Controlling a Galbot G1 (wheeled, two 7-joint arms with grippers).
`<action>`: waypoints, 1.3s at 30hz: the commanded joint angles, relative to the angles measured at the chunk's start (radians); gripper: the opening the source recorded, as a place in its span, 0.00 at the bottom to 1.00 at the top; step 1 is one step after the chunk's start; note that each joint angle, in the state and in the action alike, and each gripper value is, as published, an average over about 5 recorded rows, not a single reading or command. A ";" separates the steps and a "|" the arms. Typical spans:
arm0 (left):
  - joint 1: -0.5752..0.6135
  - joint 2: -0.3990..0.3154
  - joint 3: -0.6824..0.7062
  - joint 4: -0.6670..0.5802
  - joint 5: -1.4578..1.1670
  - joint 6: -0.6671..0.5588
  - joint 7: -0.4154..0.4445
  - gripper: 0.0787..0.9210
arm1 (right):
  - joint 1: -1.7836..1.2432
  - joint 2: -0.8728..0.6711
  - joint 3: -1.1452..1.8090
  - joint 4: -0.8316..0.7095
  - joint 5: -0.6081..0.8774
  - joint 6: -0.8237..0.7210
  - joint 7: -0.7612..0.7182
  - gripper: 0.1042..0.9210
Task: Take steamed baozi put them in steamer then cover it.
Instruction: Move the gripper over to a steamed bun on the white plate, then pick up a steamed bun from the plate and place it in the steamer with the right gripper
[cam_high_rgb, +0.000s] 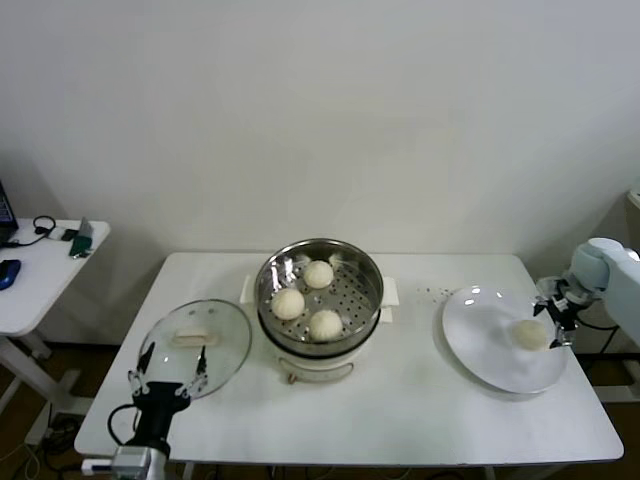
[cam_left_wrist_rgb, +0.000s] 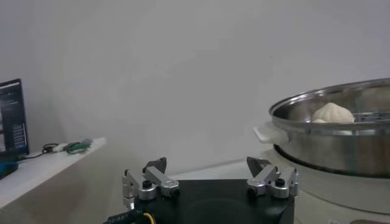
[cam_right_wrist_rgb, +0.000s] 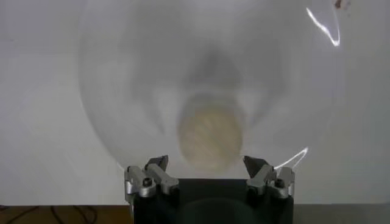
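Observation:
Three cream-white baozi (cam_high_rgb: 308, 297) lie on the perforated tray inside the steel steamer (cam_high_rgb: 371, 281) at the table's middle. One baozi (cam_high_rgb: 529, 334) lies on the white plate (cam_high_rgb: 490, 365) at the right; it also shows in the right wrist view (cam_right_wrist_rgb: 210, 135). My right gripper (cam_high_rgb: 553, 321) is open just beside this baozi, its fingertips (cam_right_wrist_rgb: 159, 163) level with the bun's near edge. The glass cover (cam_high_rgb: 195, 345) lies flat on the table left of the steamer. My left gripper (cam_high_rgb: 168, 382) is open and empty high above the table. The steamer also shows in the left wrist view (cam_left_wrist_rgb: 341, 137).
A white side table (cam_high_rgb: 40, 275) with a phone, cable and mouse stands at the far left. Crumbs (cam_high_rgb: 432, 293) lie on the table at the plate's back left. The table's front edge (cam_high_rgb: 380, 458) runs below my left gripper.

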 joint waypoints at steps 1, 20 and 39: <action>-0.002 -0.003 0.002 0.005 0.006 0.003 -0.001 0.88 | -0.058 0.052 0.082 -0.082 -0.038 0.016 -0.006 0.88; -0.003 -0.005 0.018 0.008 0.020 0.004 -0.005 0.88 | -0.029 0.084 0.059 -0.118 -0.039 0.032 -0.016 0.85; -0.005 -0.016 0.037 -0.002 0.025 0.013 -0.028 0.88 | 0.177 0.061 -0.144 -0.080 0.273 -0.036 -0.057 0.70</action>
